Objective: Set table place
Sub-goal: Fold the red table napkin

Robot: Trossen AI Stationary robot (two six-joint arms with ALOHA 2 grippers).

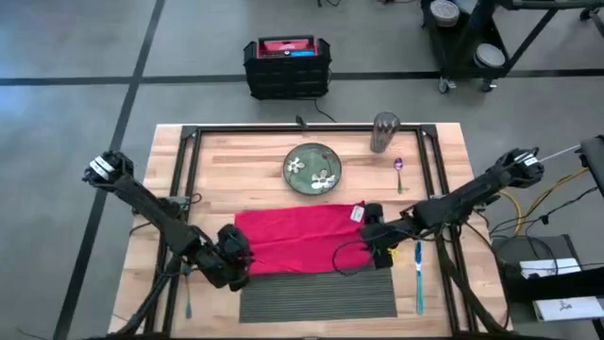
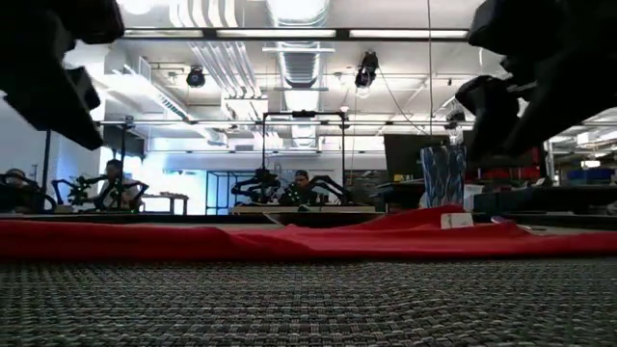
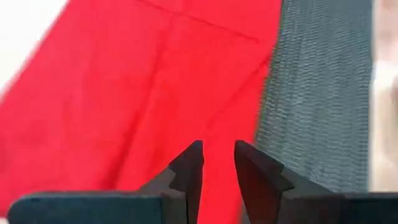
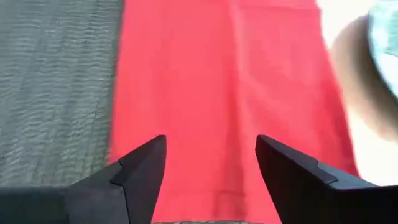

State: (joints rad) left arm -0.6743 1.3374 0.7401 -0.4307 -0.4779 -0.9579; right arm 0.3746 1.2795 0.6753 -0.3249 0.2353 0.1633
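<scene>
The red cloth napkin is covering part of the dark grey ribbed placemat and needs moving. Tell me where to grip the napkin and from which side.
Pinch the red cloth napkin at its right corner by the white tag, coming down from above. It lies flat over the dark grey ribbed placemat, but the low view shows that end bunched up, giving fingers a fold to close on. The right gripper is closest, the left gripper at the opposite edge.

Worktop (image 1: 453, 151), top view. Red napkin (image 1: 293, 238) overlaps the placemat's (image 1: 316, 293) far edge, flanked by left claw (image 1: 238, 264) and right claw (image 1: 377, 247). Plate (image 1: 313, 168), cup (image 1: 384, 132) and spoon (image 1: 399, 172) crowd the far side; a blue utensil (image 1: 418, 274) lies right. The placemat's near part is bare.
</scene>
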